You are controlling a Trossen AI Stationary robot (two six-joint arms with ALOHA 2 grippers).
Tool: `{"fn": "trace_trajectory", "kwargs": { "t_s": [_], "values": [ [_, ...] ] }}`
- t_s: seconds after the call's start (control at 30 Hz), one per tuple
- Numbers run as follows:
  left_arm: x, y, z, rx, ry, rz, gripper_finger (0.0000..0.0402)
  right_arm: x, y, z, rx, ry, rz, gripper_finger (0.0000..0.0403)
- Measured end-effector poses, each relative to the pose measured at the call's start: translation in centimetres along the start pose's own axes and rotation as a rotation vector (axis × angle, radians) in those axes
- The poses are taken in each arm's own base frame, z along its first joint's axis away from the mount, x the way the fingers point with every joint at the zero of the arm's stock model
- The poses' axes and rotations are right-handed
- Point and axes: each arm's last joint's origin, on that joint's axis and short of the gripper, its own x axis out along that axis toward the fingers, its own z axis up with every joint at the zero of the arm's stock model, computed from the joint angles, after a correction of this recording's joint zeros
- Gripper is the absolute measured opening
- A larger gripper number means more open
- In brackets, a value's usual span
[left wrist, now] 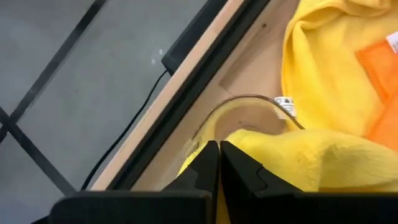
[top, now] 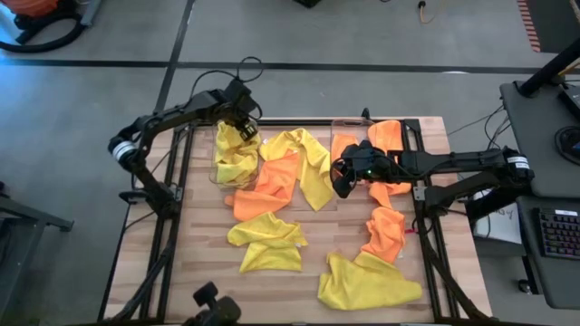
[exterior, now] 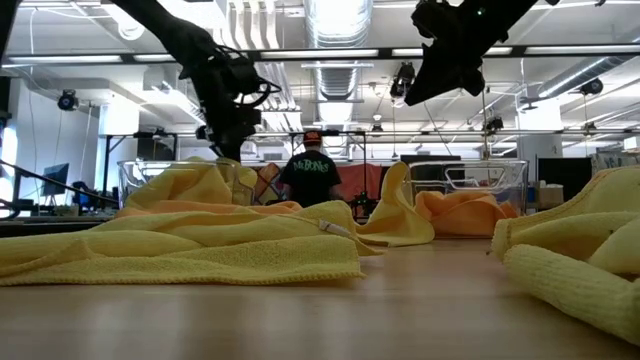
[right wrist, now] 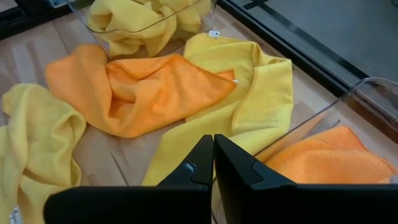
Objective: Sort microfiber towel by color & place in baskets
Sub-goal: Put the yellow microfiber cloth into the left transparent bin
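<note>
Two clear baskets stand at the table's far side. The left basket [top: 217, 174] holds yellow towels [top: 232, 152]. My left gripper [left wrist: 217, 148] is shut, pointing steeply down over that basket's far rim [left wrist: 245, 99], right at a yellow towel [left wrist: 311, 162] inside. The right basket [top: 341, 123] holds orange towels [right wrist: 329, 163]. My right gripper [right wrist: 213, 144] is shut and hangs clear above the table beside that basket's near left corner. Loose towels lie flat on the table: yellow [top: 308, 163], orange [top: 272, 186], yellow [top: 265, 243], orange [top: 385, 231], yellow [top: 367, 285]. My left gripper has its shut fingertips [left wrist: 208, 155] down at the top of the yellow towel in the left basket, coming from above. The fingers hide the spot, so I cannot tell whether they touch the cloth. Nothing shows pinched between them.
An orange towel [top: 390, 136] hangs over the right basket's right side. Black frame rails [top: 177, 181] run along both table sides. A person [exterior: 308, 172] stands in the room beyond the far edge. Bare wood shows at the near left [top: 195, 272].
</note>
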Motion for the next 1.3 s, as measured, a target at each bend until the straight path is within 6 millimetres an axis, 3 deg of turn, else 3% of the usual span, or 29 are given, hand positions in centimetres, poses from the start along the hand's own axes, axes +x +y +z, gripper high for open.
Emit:
{"fn": "trace_trajectory", "kwargs": {
  "t_s": [0.37, 0.57, 0.77, 1.3],
  "values": [
    [-0.9, -1.2, -1.6, 0.034, 0.104, -0.043, 0.0000, 0.0, 0.0, 0.0, 0.001, -0.002, 0.001, 0.0009],
    [0.8, -1.9, -4.0, 0.020, 0.177, -0.081, 0.0000, 0.0, 0.0, 0.0, 0.001, -0.002, 0.001, 0.0009],
    [2.1, -2.4, -5.0, 0.016, 0.149, -0.078, 0.0000, 0.0, 0.0, 0.0, 0.001, -0.003, 0.001, 0.0009],
    [2.4, -2.3, -4.5, -0.005, 0.066, -0.053, 0.0000, 0.0, 0.0, 0.0, 0.008, -0.003, 0.001, 0.0009]
  ]
}}
